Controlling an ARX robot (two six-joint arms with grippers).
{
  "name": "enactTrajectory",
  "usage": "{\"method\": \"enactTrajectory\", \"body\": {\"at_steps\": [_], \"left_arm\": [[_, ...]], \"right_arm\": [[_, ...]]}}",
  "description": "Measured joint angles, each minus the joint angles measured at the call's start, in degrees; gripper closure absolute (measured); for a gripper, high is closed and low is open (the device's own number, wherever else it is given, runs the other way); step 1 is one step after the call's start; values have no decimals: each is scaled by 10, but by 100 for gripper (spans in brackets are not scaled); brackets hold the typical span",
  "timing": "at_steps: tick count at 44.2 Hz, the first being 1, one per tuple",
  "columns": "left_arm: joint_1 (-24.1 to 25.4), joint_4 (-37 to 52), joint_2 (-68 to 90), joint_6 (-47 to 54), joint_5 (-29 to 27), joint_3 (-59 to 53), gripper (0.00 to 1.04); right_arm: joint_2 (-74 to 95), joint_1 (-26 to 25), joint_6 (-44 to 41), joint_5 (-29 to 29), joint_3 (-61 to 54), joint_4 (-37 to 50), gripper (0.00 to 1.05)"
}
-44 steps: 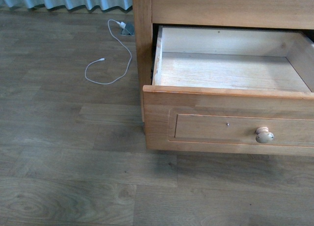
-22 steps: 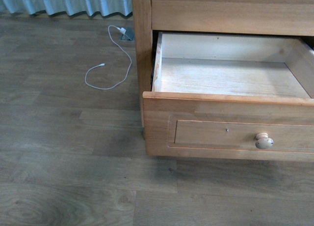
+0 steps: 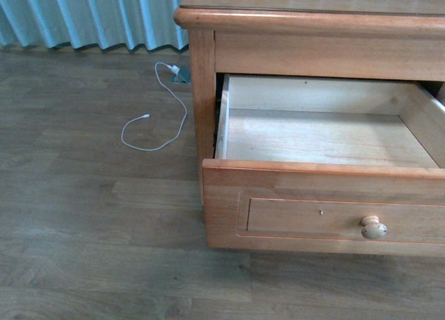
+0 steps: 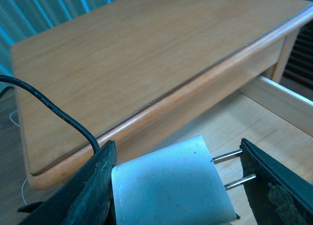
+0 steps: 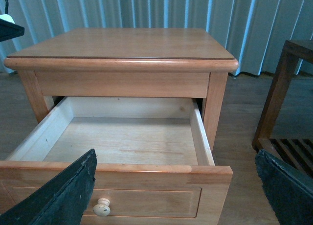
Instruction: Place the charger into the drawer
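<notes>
The white charger is gripped between the dark fingers of my left gripper, which is shut on it. Its two metal prongs point to one finger and its black cable loops away behind the other. It hangs above the cabinet's front edge and the open drawer. The drawer stands pulled out, with a pale empty interior and a round knob. My right gripper is open and empty in front of the drawer. Neither arm shows in the front view.
The wooden cabinet top overhangs the drawer's back. A long thin white cable lies on the wood floor left of the cabinet, below a pale curtain. A dark wooden slatted stand is beside the cabinet.
The front view has shifted upward: the drawer sits lower in the frame and the cabinet top has come into view. The drawer stays open and empty.
</notes>
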Motion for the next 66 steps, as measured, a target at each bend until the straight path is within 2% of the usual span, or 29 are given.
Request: {"method": "enactTrajectory", "body": {"at_steps": [12, 34, 45, 56, 57, 66], "left_arm": [[-44, 10, 37, 0, -20, -26, 36], [-85, -5, 250, -79, -59, 119, 36], [-84, -37, 343, -114, -108, 227, 36], [-75, -47, 370, -133, -120, 264, 36], [-75, -47, 370, -134, -120, 264, 36], [-72, -27, 362, -134, -133, 247, 4]], "right_arm": [[0, 0, 0, 0, 0, 0, 8], [0, 0, 0, 0, 0, 0, 8], [0, 0, 0, 0, 0, 0, 8], [0, 0, 0, 0, 0, 0, 8], [0, 0, 0, 0, 0, 0, 8], [0, 0, 0, 0, 0, 0, 8]]}}
